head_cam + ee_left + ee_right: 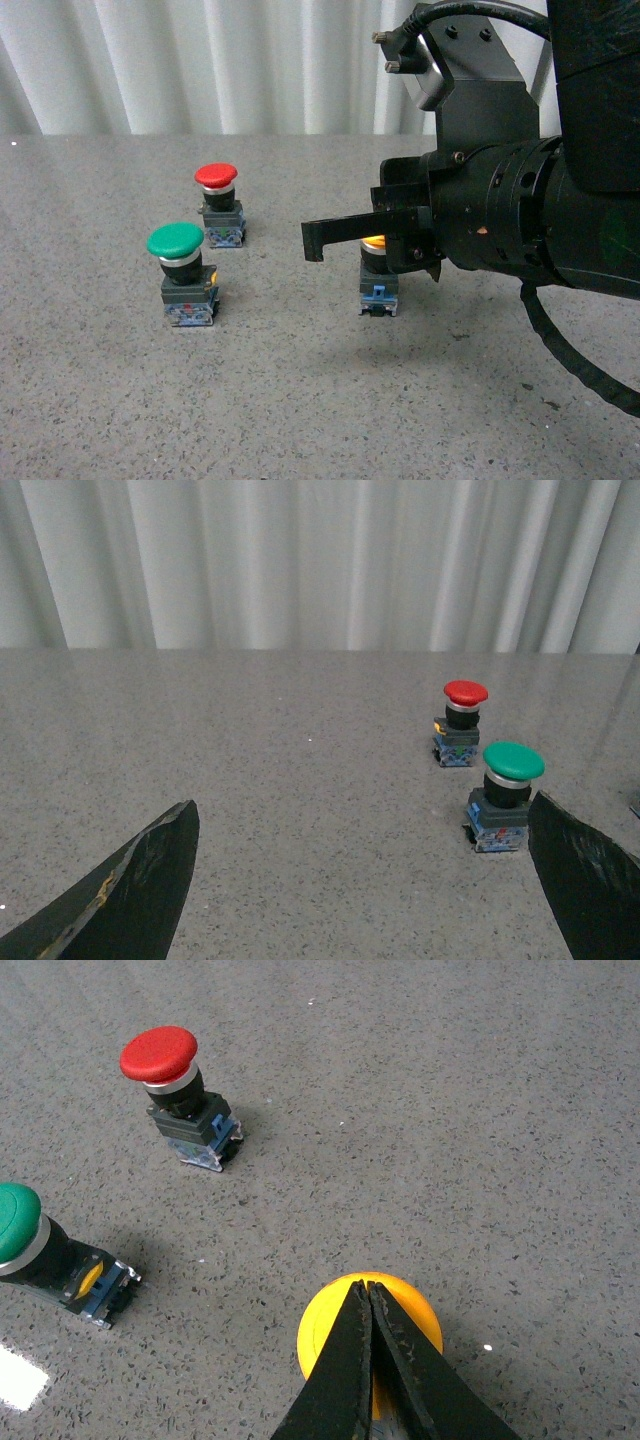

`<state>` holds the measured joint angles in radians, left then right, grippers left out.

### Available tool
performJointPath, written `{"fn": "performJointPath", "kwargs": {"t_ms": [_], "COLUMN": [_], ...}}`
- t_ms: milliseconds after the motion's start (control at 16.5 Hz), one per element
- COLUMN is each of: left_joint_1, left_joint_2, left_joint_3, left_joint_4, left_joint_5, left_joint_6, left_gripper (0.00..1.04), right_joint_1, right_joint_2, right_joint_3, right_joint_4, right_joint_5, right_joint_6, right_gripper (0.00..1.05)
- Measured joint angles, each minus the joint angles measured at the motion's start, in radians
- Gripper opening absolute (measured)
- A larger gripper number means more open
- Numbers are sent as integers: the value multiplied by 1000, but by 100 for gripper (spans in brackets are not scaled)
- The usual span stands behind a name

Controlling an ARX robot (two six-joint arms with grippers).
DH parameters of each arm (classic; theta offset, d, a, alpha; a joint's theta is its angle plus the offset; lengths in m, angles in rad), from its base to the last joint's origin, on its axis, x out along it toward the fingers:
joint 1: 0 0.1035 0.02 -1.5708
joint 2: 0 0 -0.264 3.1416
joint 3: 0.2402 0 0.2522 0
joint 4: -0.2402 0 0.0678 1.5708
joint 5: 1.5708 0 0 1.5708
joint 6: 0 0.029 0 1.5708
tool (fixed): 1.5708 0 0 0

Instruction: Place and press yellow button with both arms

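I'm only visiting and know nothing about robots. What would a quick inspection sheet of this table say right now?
Surface: grey speckled tabletop, a few dark specks.
Job's things: yellow mushroom-capped push-button, upright beneath the right hand.
Clutter: green-capped push-button and red-capped push-button, both upright.
Hands: right hand shut, tips over the yellow cap, contact unclear; left hand open and empty.
Cables: black ribbed cable hanging at the right.
Surroundings: white pleated curtain.

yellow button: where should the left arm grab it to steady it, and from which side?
I'd clamp the black body under the cap of the yellow button, low and level from the robot's left. It stands upright, the cap overhangs, and the right tool sits shut above the cap.
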<state>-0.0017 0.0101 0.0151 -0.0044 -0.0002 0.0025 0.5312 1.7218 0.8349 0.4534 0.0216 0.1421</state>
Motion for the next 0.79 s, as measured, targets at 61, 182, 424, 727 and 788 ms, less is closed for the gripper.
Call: {"fn": "performJointPath", "kwargs": {"t_ms": [61, 182, 424, 727, 788], "left_joint_1": [0, 0, 0, 0, 0], "left_joint_2": [0, 0, 0, 0, 0], "left_joint_3": [0, 0, 0, 0, 0], "left_joint_4": [0, 0, 0, 0, 0], "left_joint_5": [0, 0, 0, 0, 0], "left_joint_6": [0, 0, 0, 0, 0], "left_gripper": [98, 98, 98, 98, 98], "right_joint_1": [0, -1, -2, -16, -16], "right_joint_2": [2, 7, 12, 8, -5], "right_joint_3": [1, 4, 13, 32, 29], "right_joint_4": [-2, -7, -42, -65, -57], "right_joint_5": [-1, -5, -10, -23, -25], "right_joint_6": [0, 0, 1, 0, 0], "right_gripper": [2, 2, 2, 2, 2]}}
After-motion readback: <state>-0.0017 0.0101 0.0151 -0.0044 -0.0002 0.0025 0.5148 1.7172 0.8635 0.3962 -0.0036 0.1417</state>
